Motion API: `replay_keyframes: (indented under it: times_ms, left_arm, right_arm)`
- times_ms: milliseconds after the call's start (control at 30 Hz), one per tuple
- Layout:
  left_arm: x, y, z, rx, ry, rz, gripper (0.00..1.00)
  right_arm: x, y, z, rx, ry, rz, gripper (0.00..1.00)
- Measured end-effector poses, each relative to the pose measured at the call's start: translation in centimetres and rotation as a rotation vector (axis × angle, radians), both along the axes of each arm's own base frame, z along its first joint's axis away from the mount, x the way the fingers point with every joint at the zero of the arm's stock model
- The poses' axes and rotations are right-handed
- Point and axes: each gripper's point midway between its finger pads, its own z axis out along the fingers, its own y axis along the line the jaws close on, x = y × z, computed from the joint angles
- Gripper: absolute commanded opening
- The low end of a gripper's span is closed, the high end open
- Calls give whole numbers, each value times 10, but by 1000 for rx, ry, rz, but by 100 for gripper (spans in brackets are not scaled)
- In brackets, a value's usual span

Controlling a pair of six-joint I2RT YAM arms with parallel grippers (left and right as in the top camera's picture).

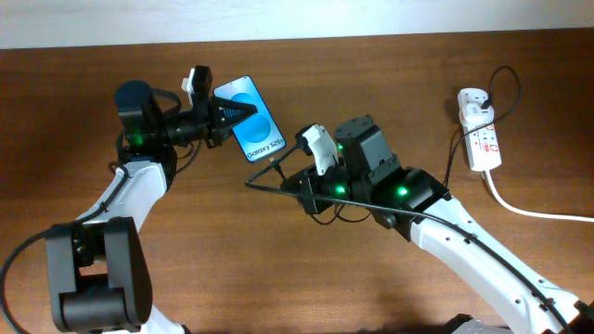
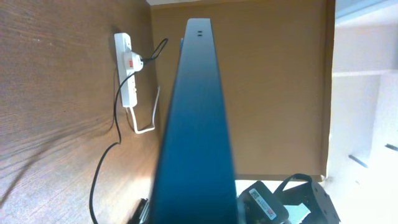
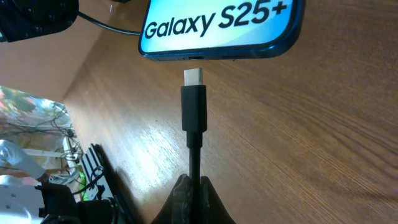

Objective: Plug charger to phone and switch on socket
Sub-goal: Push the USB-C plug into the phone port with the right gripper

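Wooden table [image 1: 278, 278]: phone [image 1: 252, 121] is being held by left gripper [image 1: 237, 111], charger [image 3: 193, 112] by right gripper [image 3: 194, 199]; plug gap is being shown by right wrist only.

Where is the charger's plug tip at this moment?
Mid-frame in the right wrist view: the charger, pinched by the right end effector, has its plug tip just short of the port in the phone, not inserted.

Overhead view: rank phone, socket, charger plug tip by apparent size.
1. phone, though partly covered by the left gripper.
2. socket, similar length but narrower.
3. charger plug tip, barely visible.
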Motion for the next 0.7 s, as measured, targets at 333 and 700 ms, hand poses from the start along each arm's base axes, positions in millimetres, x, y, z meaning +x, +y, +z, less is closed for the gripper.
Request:
replay_keyframes:
  times_ms: [333,700]
  left_arm:
    - [0,0,0,2,-7,2,0]
    - [1,0,0,20,-79,0,0]
  right_arm:
    - [7,5,-8,-1,-4,4,4]
    - [4,5,-11,-5,18,12,4]
